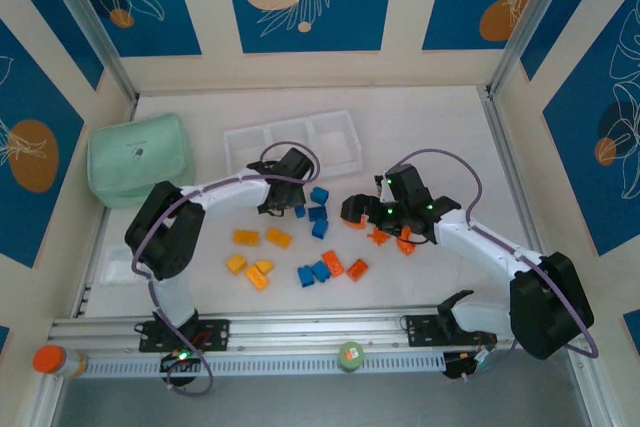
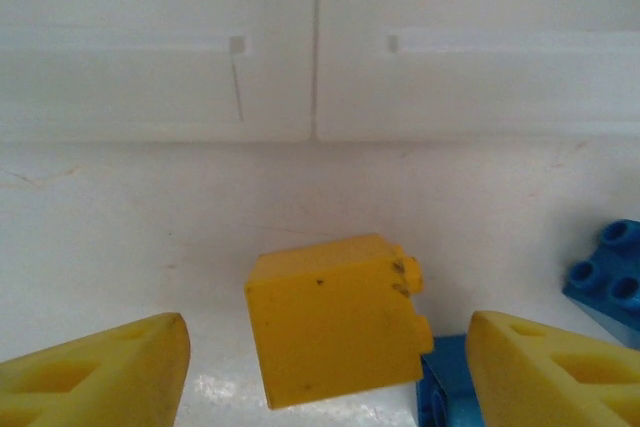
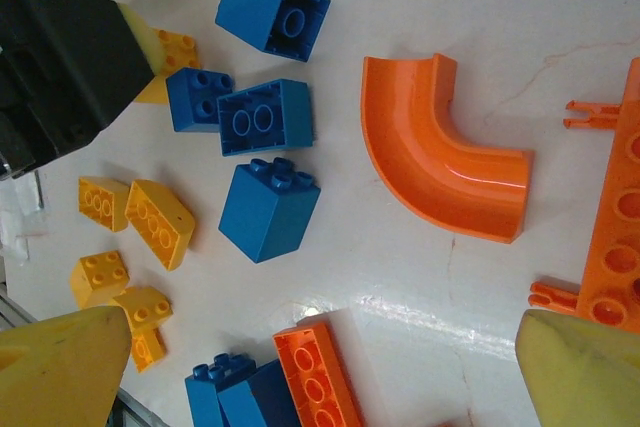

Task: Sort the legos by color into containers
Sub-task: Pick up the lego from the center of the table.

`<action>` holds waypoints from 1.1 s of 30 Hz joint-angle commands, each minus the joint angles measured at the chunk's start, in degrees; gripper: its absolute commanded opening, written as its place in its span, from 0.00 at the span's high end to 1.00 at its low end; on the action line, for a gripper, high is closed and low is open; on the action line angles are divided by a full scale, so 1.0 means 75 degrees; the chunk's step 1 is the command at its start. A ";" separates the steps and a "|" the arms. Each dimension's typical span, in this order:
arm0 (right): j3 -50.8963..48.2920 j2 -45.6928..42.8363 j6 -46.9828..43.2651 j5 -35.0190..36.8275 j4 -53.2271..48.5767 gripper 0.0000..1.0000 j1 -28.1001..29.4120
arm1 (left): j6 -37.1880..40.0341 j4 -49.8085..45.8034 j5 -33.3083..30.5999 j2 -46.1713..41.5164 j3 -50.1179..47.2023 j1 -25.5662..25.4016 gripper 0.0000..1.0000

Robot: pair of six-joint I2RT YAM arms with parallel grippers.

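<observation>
One yellow brick [image 2: 335, 317] lies between the spread jaws of the left gripper [image 2: 327, 347], ungripped, with the tray [image 2: 160, 87] straight ahead. The right gripper [image 3: 325, 357], also spread, hovers above the orange arch [image 3: 440, 172]; the left gripper is nearer the tray.

Brick count by colour, with one tray and one pouch on the bench.

There are six yellow bricks [image 3: 160, 222] and six blue bricks [image 3: 268, 209]. Four red-orange pieces [image 1: 333, 263] can be counted for certain. Two are plain bricks at lower centre of the top view, one is a curved arch [image 3: 440, 152], and one is a studded bar [image 3: 615, 247]. Another orange bit at right of centre in the top view is partly hidden and may belong to the bar. One translucent tray [image 1: 245, 145] with three compartments sits at upper centre, and one mint-green pouch [image 1: 140, 159] at upper left.
</observation>
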 commanded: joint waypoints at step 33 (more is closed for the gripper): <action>0.1095 0.0462 -0.0750 -0.0234 -0.0544 0.01 0.0122 | 0.0445 -0.0551 -0.0047 -0.1618 -0.0608 0.0174 0.68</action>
